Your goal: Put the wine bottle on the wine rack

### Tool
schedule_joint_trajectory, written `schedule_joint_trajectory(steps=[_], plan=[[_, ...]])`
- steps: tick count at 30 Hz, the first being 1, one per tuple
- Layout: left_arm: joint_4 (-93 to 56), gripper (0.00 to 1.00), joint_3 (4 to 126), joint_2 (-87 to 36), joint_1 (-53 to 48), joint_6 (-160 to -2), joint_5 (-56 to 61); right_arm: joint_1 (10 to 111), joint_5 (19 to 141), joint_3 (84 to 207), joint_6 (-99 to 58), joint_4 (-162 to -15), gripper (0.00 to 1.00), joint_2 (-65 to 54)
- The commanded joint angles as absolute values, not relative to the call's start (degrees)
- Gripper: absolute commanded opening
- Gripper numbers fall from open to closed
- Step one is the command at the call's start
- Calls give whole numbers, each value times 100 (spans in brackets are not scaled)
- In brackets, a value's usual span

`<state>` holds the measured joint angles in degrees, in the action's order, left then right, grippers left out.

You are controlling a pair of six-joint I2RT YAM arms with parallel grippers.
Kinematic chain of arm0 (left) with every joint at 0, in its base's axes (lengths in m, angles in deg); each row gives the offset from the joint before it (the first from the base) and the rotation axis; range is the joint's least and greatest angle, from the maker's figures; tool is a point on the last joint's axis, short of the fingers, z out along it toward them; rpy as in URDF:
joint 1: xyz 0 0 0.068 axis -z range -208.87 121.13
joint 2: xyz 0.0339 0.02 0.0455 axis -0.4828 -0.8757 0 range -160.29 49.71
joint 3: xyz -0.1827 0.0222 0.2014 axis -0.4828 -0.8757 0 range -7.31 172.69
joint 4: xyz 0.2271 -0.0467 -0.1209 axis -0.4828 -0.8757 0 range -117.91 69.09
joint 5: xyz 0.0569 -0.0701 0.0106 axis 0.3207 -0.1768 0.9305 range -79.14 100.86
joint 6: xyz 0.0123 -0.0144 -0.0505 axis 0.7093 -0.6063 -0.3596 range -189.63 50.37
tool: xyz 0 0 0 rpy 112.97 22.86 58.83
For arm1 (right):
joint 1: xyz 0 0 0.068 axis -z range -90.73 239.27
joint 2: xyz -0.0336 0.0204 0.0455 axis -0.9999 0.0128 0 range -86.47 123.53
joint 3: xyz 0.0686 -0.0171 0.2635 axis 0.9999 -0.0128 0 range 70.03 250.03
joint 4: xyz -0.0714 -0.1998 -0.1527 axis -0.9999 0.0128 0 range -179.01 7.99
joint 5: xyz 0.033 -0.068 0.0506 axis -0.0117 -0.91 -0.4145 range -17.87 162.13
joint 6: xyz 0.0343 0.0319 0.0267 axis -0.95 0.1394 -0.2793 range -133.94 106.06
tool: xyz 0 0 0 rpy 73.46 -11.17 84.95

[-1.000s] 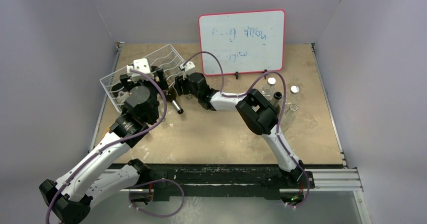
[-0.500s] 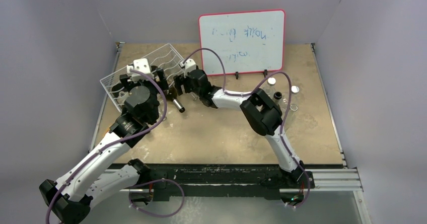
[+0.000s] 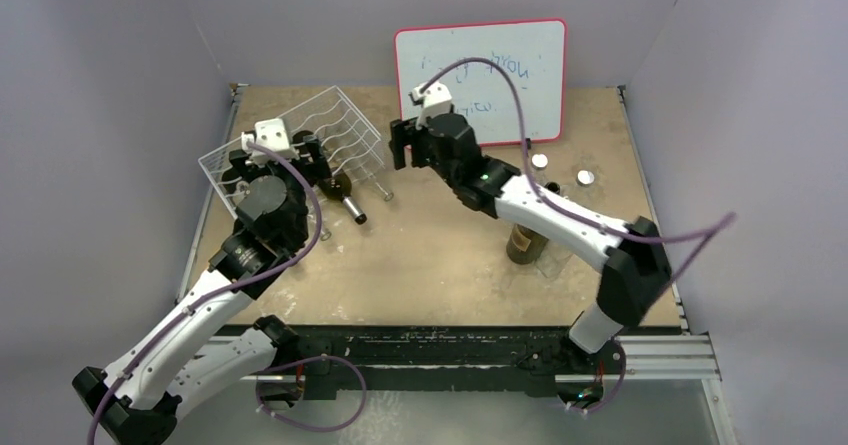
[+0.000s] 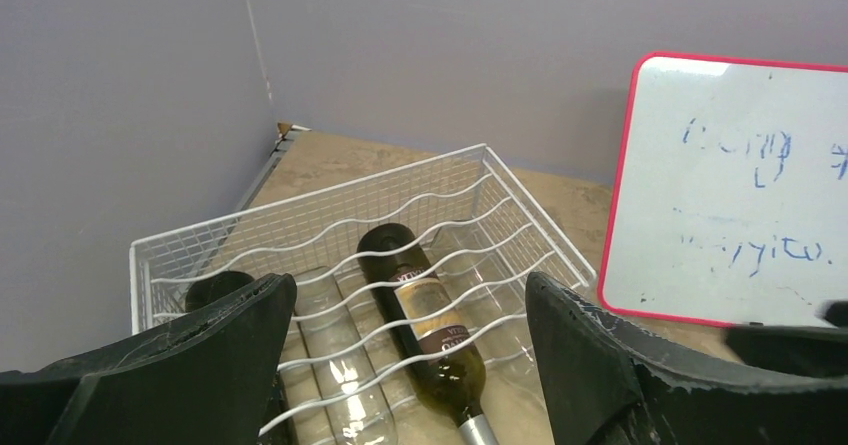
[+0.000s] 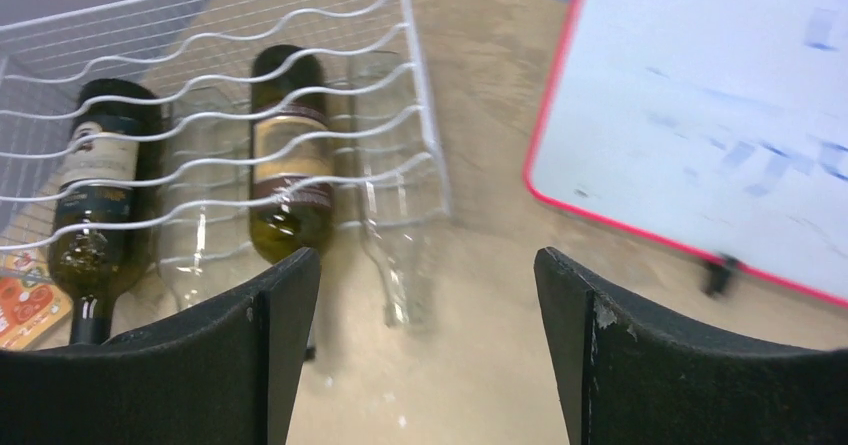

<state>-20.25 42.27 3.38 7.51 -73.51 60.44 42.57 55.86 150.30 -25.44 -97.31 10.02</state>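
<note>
1. Only our top view catches an upright bottle (image 3: 525,245) on the table (image 3: 420,265).
2. We see the wine bottle (image 4: 425,320) lying in the wine rack (image 4: 300,215).
3. Left gripper (image 4: 405,375) and right gripper (image 5: 425,355): fingers wide apart, holding nothing.

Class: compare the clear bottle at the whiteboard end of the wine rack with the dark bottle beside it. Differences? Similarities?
The dark bottle is dark glass; the clear bottle is see-through. The dark bottle carries a cream and brown label; the clear bottle shows none. Both lie on their sides in the wine rack, side by side, necks pointing the same way.
</note>
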Motion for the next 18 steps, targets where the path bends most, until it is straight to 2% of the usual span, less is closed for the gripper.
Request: schedule_joint_trajectory(steps=[1,10,18], plan=[[-1815,85,4220,488,708,-7366,5625,4325,4349,14602,-2869,-8376,80,-215],[-1775,85,4151,572,707,-7385,4768,4343,2581,14398,-3619,-6378,80,-1995],[-1702,84,4058,598,707,-7227,3435,4357,2050,14279,-4550,-5215,80,-2686]])
